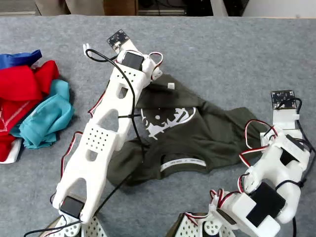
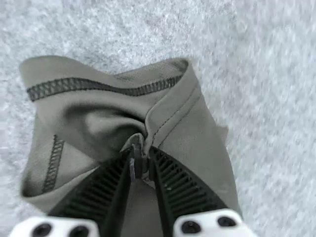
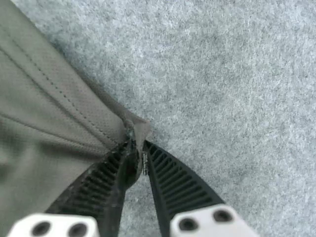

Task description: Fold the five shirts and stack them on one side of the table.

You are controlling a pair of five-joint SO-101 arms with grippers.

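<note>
The olive shirt [image 1: 197, 133] is spread crumpled on the middle of the surface [image 1: 222, 54]. A far fold is pinched by the left gripper [image 2: 140, 165], the right edge by the right gripper [image 3: 137, 157]. Other shirts [image 1: 34, 98] are heaped at the left.

From where I stand, both arms are shells of white printed plastic. The left arm [image 1: 106, 128] has oval cut-outs and patches of small round holes, and the right arm [image 1: 276, 168] is blockier. Black servo blocks [image 1: 132, 60] sit in the joints. Thin red, white and black wires [image 1: 243, 155] loop between the segments, and a black cable [image 1: 133, 106] trails along the left arm. Each wrist carries a small black circuit board [image 1: 283, 98] with pale markings. The left gripper [image 2: 140, 158] and the right gripper [image 3: 138, 150] have black ribbed fingers [image 2: 180, 182] on white bases with dark screw holes [image 3: 223, 216].
</note>
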